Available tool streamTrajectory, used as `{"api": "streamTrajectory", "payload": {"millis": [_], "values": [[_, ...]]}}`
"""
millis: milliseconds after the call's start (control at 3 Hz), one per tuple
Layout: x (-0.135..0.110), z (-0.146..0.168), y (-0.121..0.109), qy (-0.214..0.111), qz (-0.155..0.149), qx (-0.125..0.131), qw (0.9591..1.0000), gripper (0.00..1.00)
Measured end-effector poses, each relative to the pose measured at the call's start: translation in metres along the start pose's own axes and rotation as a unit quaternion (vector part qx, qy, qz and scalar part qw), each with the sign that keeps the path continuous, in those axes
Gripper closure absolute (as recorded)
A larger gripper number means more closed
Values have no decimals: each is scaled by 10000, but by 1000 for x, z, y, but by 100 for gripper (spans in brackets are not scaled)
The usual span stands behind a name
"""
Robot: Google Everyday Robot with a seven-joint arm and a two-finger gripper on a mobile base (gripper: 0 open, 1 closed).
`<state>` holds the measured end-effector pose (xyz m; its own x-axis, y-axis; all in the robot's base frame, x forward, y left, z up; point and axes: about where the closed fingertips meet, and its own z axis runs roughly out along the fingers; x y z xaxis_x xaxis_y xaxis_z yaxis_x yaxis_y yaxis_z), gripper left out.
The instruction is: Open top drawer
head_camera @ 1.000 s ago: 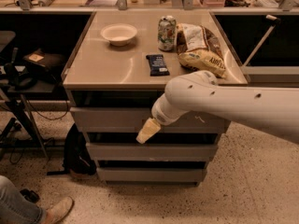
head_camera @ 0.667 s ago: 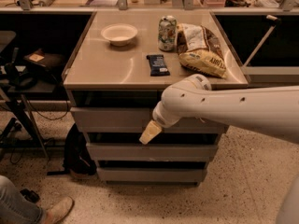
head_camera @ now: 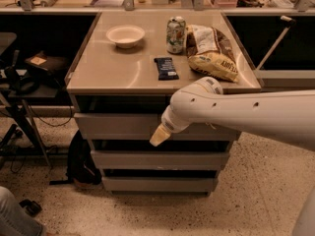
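Tan tabletop (head_camera: 118, 68) is carrying a white bowl (head_camera: 125, 35), a can (head_camera: 175, 34), a snack bag (head_camera: 211, 53) and a dark bar (head_camera: 166, 68), while beneath it the top drawer (head_camera: 115, 126) is sitting with the gripper (head_camera: 159, 135) hanging in front of its lower edge, open or closed I cannot tell.

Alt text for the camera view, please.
A white robot arm extends from the right edge, its gripper in front of the top drawer of a grey cabinet. On top: bowl, can, chip bag, snack bar.
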<state>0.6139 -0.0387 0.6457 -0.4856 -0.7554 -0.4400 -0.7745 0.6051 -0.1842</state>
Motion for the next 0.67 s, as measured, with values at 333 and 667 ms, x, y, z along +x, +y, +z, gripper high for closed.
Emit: {"api": "streamTrajectory", "payload": {"millis": [333,667], "values": [[0,0,0,0,0,0,10000,42],[0,0,0,0,0,0,10000,65]]}}
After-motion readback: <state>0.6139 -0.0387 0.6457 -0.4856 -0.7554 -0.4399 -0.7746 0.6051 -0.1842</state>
